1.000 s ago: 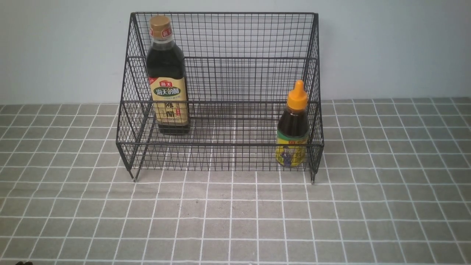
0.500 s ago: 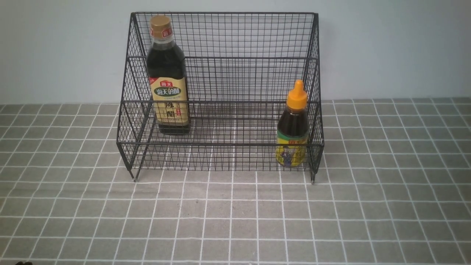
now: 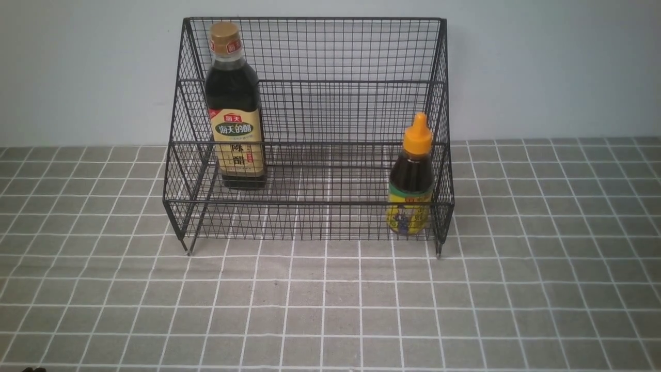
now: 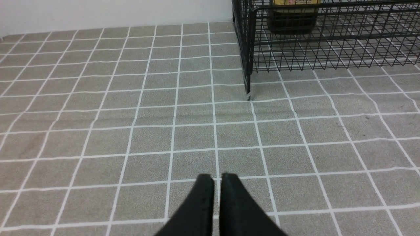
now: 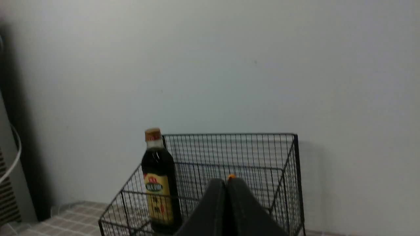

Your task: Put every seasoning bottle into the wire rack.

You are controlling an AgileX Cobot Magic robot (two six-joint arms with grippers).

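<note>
Both seasoning bottles standing upright inside the large black wire-mesh two-tier rack (image 3: 315,134); task apparently complete.

Tall dark-liquid bottle with gold cap and beige label (image 3: 235,106) on the upper tier at the rack's left end; short dark-liquid bottle with orange nozzle cap and yellow-green label (image 3: 410,178) in the lower front tier, hard against the right side wall. Rack near the far edge of the grey grid-patterned bench (image 3: 330,310), close to the wall. Left claw (image 4: 215,183) pressed together, empty, low over bare bench well apart from the rack's front left leg. Right claw (image 5: 226,186) pressed together, empty, raised in front of the rack. Remaining risks probably slight: a careless swing clipping the rack's rim and toppling the tall, narrow bottle.
</note>
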